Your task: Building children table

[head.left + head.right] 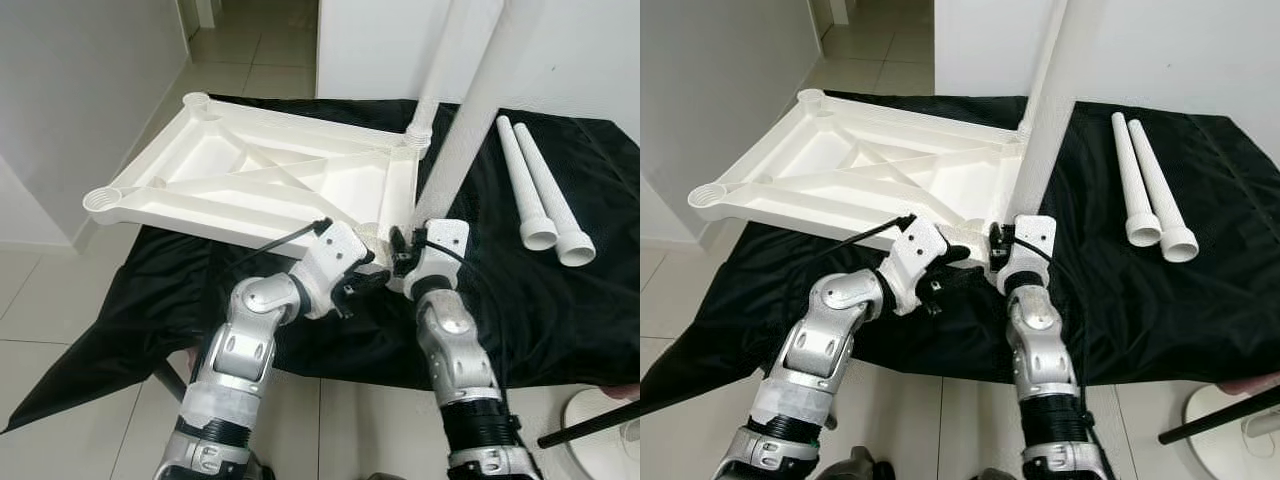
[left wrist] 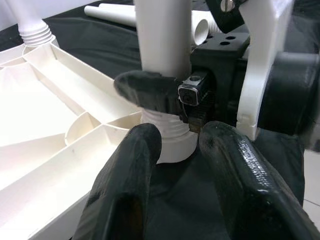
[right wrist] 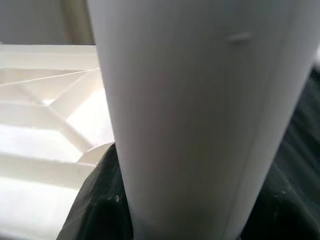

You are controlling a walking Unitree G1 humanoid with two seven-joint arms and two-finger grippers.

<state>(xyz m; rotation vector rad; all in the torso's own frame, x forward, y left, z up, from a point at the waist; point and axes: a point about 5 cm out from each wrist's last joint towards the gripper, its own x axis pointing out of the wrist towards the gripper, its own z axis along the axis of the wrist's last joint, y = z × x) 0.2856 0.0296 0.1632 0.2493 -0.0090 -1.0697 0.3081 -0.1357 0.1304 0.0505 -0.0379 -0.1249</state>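
Two white legs (image 1: 470, 110) are stood upright in corner sockets of the upturned white table panel (image 1: 250, 175), long axes vertical. The nearer leg is gripped at its base by the right tool (image 1: 400, 262); the left tool (image 2: 175, 150) is held narrowly parted beside it. Two spare legs (image 1: 545, 195) are laid on black cloth (image 1: 560, 300).

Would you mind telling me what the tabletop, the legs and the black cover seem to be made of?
Tabletop: probably moulded plastic, white with a slight sheen, judging by its ribbed underside.
Loose legs: apparently the same smooth white plastic, hollow at the flared ends.
Cover: black fabric, faintly shiny, wrinkled and draping over the edge.
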